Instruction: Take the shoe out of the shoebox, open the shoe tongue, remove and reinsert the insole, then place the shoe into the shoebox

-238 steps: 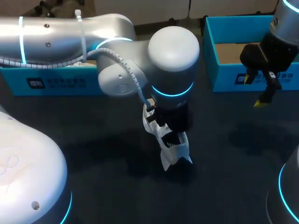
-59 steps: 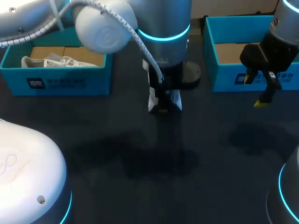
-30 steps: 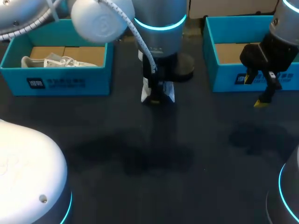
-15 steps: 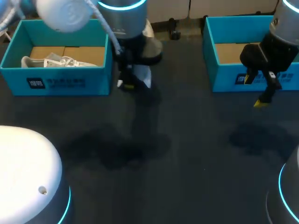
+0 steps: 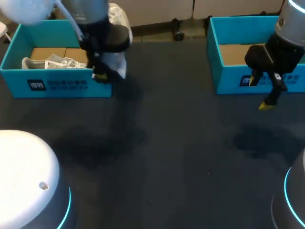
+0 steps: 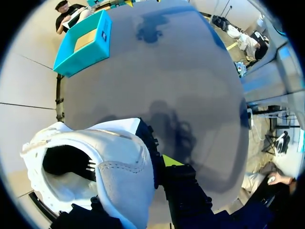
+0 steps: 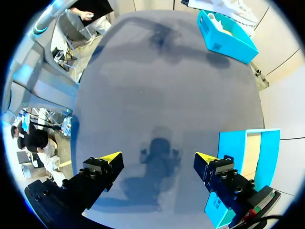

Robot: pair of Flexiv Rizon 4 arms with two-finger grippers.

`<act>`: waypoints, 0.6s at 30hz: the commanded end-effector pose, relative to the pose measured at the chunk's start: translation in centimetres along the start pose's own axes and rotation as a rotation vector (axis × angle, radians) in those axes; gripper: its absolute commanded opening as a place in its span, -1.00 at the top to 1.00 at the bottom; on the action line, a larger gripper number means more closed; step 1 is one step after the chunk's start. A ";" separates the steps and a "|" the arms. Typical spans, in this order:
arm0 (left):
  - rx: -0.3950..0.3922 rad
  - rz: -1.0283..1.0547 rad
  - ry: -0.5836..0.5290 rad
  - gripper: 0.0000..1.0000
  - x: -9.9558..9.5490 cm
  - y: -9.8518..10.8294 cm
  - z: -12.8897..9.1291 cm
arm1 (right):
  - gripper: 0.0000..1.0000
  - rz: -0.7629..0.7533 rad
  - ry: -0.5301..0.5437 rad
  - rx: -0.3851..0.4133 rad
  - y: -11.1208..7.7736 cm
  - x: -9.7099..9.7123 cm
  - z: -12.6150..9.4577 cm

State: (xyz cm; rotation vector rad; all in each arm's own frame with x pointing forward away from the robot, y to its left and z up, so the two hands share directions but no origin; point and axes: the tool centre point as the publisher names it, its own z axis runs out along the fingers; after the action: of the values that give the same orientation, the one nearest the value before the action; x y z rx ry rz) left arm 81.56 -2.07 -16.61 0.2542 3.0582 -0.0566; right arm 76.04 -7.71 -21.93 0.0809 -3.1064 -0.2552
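Now the left end effector (image 5: 101,75) holds the shoe (image 6: 121,162) by the left box (image 5: 57,86), and the right end effector (image 7: 157,160) hangs wide open.

Your left arm (image 5: 90,12) hides most of the shoe (image 5: 118,67) from above, one left gripper (image 6: 131,164) finger lost behind the shoe's heel, right shoebox (image 5: 228,78) cut off at the head view's edge
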 end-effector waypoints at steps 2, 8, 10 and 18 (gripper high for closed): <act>0.115 0.001 0.003 1.00 -0.7 4.2 -0.6 | -1.00 0.000 0.000 0.001 0.0 0.0 0.1; 0.096 -0.015 0.017 1.00 -2.6 7.6 -0.4 | -1.00 0.000 0.000 0.001 0.0 0.0 0.1; 0.082 -0.025 0.022 1.00 -3.2 8.5 -0.4 | -1.00 0.000 0.000 0.001 0.0 0.0 0.1; 0.012 -0.010 0.024 1.00 -5.3 11.9 -0.2 | -1.00 0.000 0.000 0.001 0.0 0.0 0.1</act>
State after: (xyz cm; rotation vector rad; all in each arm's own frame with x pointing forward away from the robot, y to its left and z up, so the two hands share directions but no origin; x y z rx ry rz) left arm 87.90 8.44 -16.52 0.2392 3.0738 -0.0818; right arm 76.04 -7.71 -21.93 0.0809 -3.1064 -0.2552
